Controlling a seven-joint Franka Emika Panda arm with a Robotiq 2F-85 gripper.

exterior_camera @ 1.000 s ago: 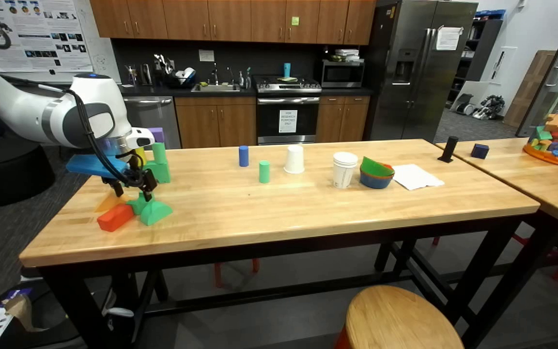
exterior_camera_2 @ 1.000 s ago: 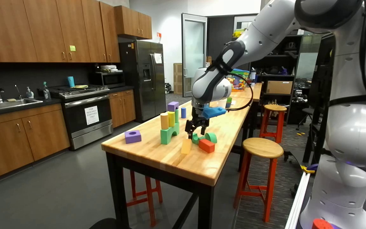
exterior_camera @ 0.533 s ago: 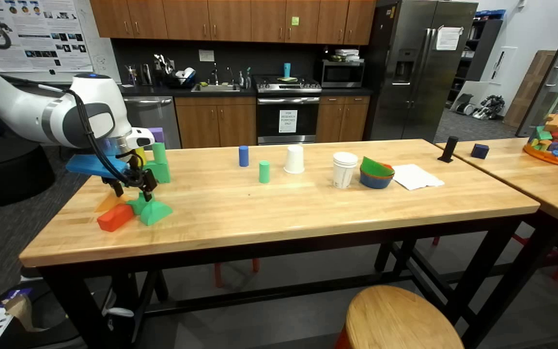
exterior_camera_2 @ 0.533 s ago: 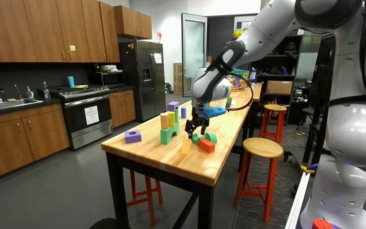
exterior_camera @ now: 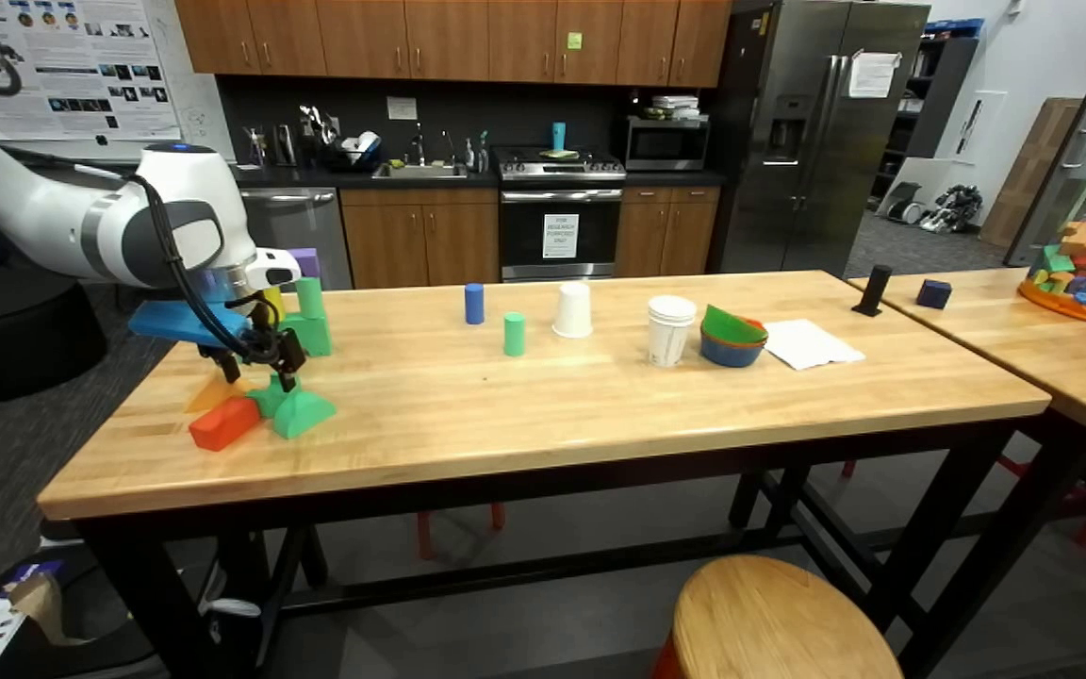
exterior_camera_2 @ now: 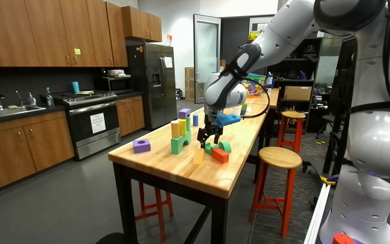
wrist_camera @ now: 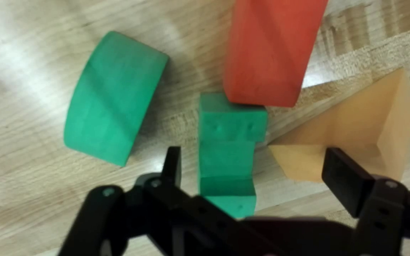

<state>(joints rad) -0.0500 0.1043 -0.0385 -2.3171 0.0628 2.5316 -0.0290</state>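
Fingers stand wide apart, holding nothing, over the green arch on the tabletop. Narrowing them a little before a straight descent should spare the orange wedge near one finger and the red block at the arch's end.

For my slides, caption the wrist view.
Open gripper above notched green block, near red block, orange wedge and rounded green block.

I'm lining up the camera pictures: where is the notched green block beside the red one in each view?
In an exterior view: notched green block, left, below mid-height, beside the red block.
In an exterior view: notched green block, slightly right of centre, beyond the red block.
In the wrist view: notched green block, near centre, below the red block.
Shared landmark: the red block.
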